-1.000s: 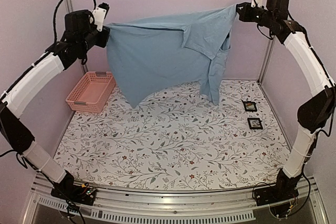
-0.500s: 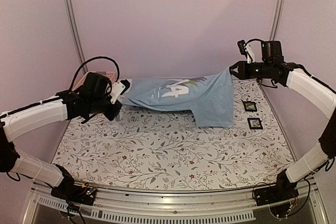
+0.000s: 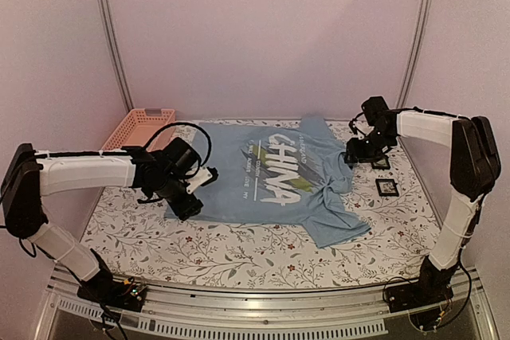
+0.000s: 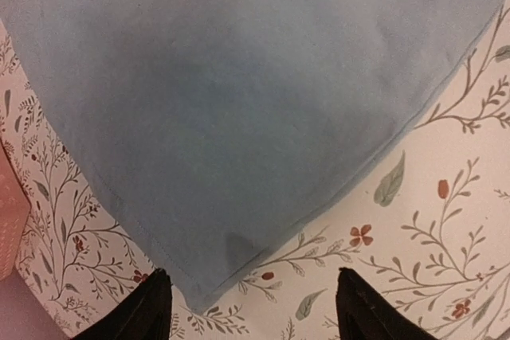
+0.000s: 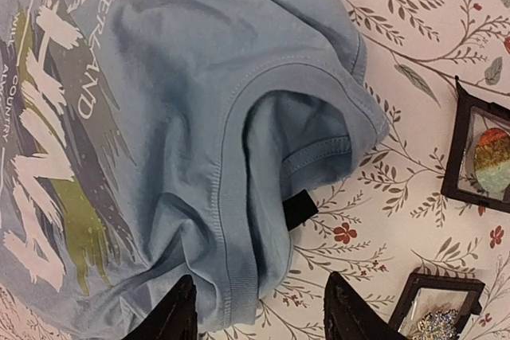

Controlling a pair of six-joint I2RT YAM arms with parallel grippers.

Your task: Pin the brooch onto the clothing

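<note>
The clothing (image 3: 267,177), a light blue T-shirt, lies spread on the table with its white "CHINA" print up. My left gripper (image 3: 185,206) sits low at its near left corner. In the left wrist view the gripper (image 4: 255,312) is open, with the shirt corner (image 4: 231,117) lying loose beside the left finger. My right gripper (image 3: 353,154) is at the shirt's right edge. It (image 5: 263,312) is open over a bunched hem (image 5: 239,220). The brooch (image 5: 492,161), round, orange and green, rests inside a black square frame.
Two black square frames (image 3: 379,162) (image 3: 387,187) lie right of the shirt; the second one (image 5: 442,304) holds something glittery. A pink basket (image 3: 143,127) stands at the back left. A black tag (image 5: 299,209) sticks out from the shirt's fold. The tablecloth (image 3: 263,256) is floral.
Both arms brought the shirt down from hanging in the air to lying flat on the table, print up. Both grippers then opened and let go of it.
</note>
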